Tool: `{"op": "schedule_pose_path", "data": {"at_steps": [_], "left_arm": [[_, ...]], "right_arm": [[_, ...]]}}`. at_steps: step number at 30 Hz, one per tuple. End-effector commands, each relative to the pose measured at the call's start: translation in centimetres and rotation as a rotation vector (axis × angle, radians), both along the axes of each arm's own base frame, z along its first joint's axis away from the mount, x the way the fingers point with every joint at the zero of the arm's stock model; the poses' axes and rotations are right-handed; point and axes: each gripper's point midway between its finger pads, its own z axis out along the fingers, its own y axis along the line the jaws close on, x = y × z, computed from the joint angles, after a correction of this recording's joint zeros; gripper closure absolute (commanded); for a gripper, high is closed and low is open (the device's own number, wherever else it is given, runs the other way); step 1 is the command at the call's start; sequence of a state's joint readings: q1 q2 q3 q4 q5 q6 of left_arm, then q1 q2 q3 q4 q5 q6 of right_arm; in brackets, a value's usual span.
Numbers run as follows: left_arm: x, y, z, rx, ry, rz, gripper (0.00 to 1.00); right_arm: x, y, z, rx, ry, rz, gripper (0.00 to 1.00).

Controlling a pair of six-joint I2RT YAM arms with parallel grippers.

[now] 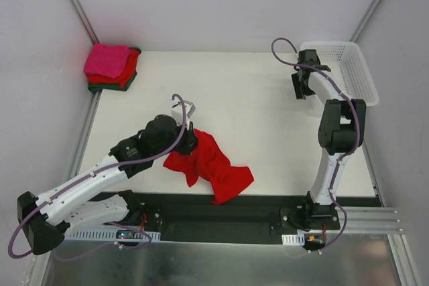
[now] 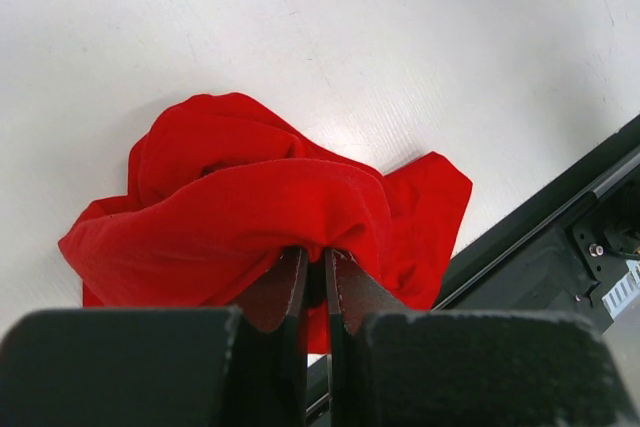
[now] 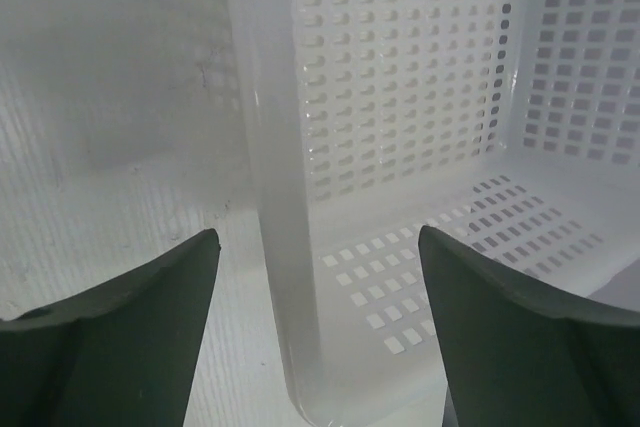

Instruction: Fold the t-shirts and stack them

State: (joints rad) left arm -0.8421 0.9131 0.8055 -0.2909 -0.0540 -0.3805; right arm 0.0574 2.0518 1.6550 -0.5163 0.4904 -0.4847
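Top external: our left gripper [image 1: 192, 140] pinches the red t-shirt [image 1: 216, 167], cloth trailing rightward; right gripper [image 1: 301, 86] spread, well apart, by basket [image 1: 362, 78].

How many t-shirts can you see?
4. A crumpled bright red t-shirt sits near the front, in the left gripper. Three folded ones stack in the far left corner: pink, red, dark green. More may hide there.

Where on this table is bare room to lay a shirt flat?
Bare: the middle of the table between folded stack and white basket; the near strip between red t-shirt and right arm. Crowded: near left, around the left arm.
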Motion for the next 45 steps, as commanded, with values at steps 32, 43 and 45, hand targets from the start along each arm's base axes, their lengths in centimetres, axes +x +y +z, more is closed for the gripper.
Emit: {"op": "schedule_pose_path", "data": {"at_steps": [32, 43, 45], "left_arm": [[1.9, 0.5, -0.4, 0.041, -0.013, 0.074, 1.00], [2.3, 1.3, -2.0, 0.044, 0.046, 0.097, 1.00], [2.2, 1.3, -2.2, 0.048, 0.051, 0.096, 1.00]], "right_arm": [[-21.2, 19.7, 7.9, 0.571, -0.141, 0.196, 0.05], [-29.9, 23.2, 7.0, 0.962, -0.054, 0.197, 0.05], [-30.7, 24.2, 7.4, 1.036, -0.046, 0.207, 0.05]]}}
